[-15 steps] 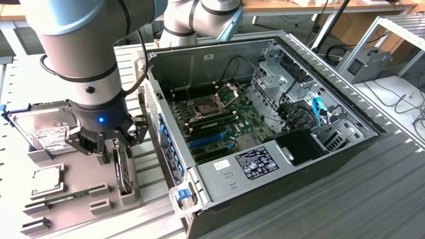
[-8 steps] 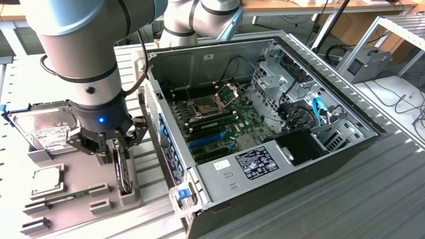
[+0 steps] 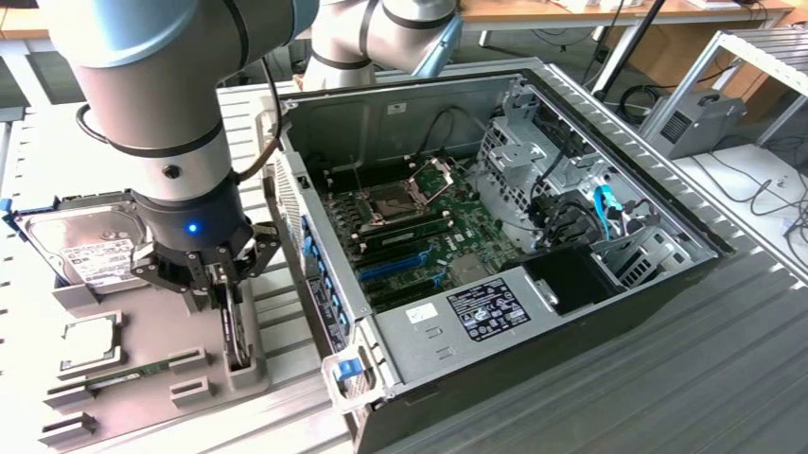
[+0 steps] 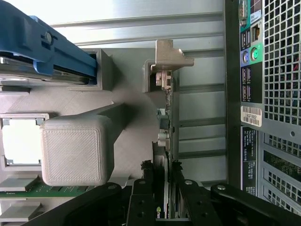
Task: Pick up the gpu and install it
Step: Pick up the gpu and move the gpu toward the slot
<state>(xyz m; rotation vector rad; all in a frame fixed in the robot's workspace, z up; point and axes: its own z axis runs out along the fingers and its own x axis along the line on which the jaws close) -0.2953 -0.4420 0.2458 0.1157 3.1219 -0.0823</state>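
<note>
Gpu (image 3: 237,331) (image 4: 162,153): stands on its long edge in a slot of the grey printed holder (image 3: 259,378) (image 4: 127,136), thin side up. In the wrist view we make out the green board edge, small metal connectors and the silver end bracket (image 4: 171,59) at the far end of the card.

Pincer (image 3: 225,284) (image 4: 160,169): down over the card's top edge, at the end away from the bracket. It is pinching the card (the black linkage crowds that spot).

Arm (image 3: 165,113): comes down near-vertical onto the holder, a blue light lit on the wrist.

Same holder, toward the exterior view's left of the card: hard drive (image 3: 89,246) (image 4: 42,52) with white label in a blue-edged carrier, a square processor (image 3: 89,342) (image 4: 21,141) in its pocket, a narrow green memory stick (image 3: 127,374) (image 4: 47,189) lying nearest the camera.

Computer case (image 3: 417,113) (image 4: 277,70): lies open on its side just beside the holder, on the exterior view's right. Motherboard (image 3: 430,236) exposed, with blue slots along it. Its rear grille and coloured ports face the card.

Counter (image 3: 707,359) (image 4: 141,28): ribbed metal, carries both holder and case.
</note>
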